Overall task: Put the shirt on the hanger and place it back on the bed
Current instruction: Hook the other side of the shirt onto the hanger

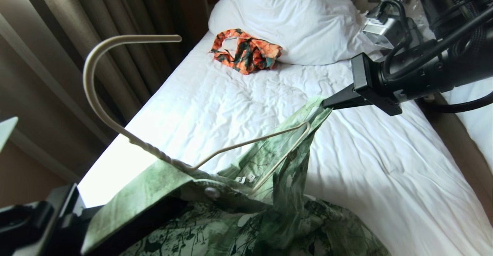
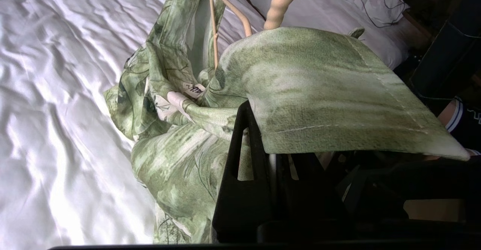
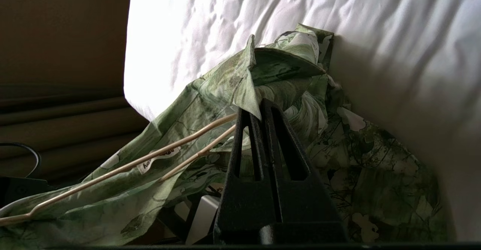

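One wrinkled white bed beside brown curtains bears an orange garment.

Right arm: reached in from the far right, its gripper pointing left with jaws pressed together, pinching green cloth at the tips. Left arm: sat low at the near left, its gripper likewise closed, largely draped by fabric.

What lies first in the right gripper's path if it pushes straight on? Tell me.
The right gripper is already shut on the shirt, so more shirt fabric comes first, then likely the hanger arm just beyond; depth is hard to judge.
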Tool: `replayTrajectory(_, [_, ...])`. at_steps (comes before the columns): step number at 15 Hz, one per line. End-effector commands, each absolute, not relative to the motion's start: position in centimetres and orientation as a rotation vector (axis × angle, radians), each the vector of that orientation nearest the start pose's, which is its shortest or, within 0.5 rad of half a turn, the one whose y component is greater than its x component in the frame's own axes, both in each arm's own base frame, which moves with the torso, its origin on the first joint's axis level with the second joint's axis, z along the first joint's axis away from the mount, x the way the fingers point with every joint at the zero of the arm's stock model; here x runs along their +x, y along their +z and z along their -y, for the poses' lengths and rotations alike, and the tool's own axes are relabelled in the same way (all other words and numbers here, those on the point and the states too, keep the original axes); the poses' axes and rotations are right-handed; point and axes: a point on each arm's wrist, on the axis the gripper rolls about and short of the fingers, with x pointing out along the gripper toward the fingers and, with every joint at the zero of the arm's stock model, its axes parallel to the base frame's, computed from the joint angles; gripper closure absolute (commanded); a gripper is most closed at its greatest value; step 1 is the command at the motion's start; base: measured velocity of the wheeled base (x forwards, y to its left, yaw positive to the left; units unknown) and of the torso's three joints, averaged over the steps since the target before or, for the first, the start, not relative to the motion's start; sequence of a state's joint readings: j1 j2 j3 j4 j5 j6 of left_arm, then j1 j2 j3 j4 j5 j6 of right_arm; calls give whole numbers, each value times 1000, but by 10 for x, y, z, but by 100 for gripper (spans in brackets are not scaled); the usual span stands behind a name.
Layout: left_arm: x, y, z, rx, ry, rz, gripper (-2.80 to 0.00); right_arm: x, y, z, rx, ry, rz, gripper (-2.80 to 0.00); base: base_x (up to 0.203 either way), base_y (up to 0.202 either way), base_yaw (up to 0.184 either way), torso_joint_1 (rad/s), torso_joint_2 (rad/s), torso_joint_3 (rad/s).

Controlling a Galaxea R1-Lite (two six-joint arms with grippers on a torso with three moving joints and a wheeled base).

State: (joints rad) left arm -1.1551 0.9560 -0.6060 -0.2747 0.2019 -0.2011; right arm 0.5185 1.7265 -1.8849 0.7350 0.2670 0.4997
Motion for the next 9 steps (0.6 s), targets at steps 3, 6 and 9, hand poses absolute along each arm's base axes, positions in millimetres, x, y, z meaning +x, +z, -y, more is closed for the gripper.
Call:
replayTrajectory(3, [49,255,101,-162,-949,-128,0,265,336,-149,382,579,-755,0,0,0,0,0,0,0])
replayTrajectory(6, [48,255,100,-165,-951,-124,0,281,329,-159,387,590,-728,0,0,0,0,0,0,0])
replayTrajectory(9, [47,257,95,-176,-950,-110,0,282,325,-161,383,587,-743,0,0,0,0,0,0,0])
